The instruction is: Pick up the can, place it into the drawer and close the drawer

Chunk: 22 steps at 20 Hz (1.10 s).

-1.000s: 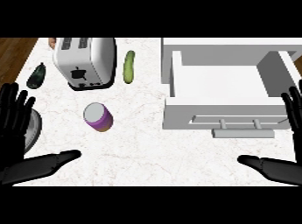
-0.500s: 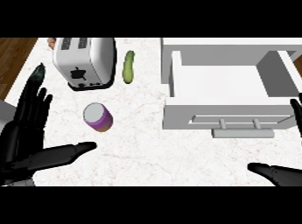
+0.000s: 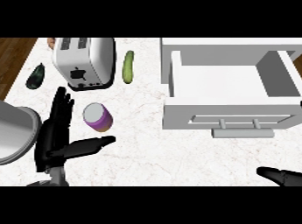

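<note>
Since the earlier frames the left hand (image 3: 55, 138) has slid inward and forward, fingers straight, thumb spread, empty, now just beside the can (image 3: 97, 117). The right hand (image 3: 295, 175) has drawn out to the lower right edge, open and empty. One purple can stands on the white bench (image 3: 146, 148), well left of the one open drawer (image 3: 227, 94). Farther back: one toaster (image 3: 83, 62), one cucumber (image 3: 128, 66), one dark aubergine (image 3: 35, 75). No readable writing.
</note>
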### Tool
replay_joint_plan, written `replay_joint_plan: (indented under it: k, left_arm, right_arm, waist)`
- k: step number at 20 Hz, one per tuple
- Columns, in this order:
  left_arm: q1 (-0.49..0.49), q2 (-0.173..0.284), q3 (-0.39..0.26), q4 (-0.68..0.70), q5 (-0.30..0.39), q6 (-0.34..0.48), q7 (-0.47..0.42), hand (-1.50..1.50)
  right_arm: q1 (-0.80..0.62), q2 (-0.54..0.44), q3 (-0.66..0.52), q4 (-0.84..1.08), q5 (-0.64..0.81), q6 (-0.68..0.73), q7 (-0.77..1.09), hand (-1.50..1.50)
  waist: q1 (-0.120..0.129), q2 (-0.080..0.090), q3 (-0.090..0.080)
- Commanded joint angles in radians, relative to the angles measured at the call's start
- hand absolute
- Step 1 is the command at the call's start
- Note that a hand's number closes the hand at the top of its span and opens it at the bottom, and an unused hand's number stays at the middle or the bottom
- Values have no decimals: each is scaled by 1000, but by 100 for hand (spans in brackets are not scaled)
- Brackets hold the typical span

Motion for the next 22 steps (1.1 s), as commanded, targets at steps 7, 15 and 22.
replay_joint_plan:
  k: [7, 15, 22]
  left_arm:
    - [-73, -1, 58, 328, 59, 34, -226, -150]
    - [-88, -1, 34, 433, 112, 111, -282, -150]
    - [-172, 47, 146, 716, 182, 23, -472, -150]
  right_arm:
    - [41, 1, -59, -77, -58, 36, 25, -150]
    - [64, 16, -52, -156, -44, 53, 92, -150]
    - [-1, -22, -126, -147, -83, 41, 143, -150]
  waist:
    - [-3, 0, 0]
    - [-1, 0, 0]
    - [-2, 1, 0]
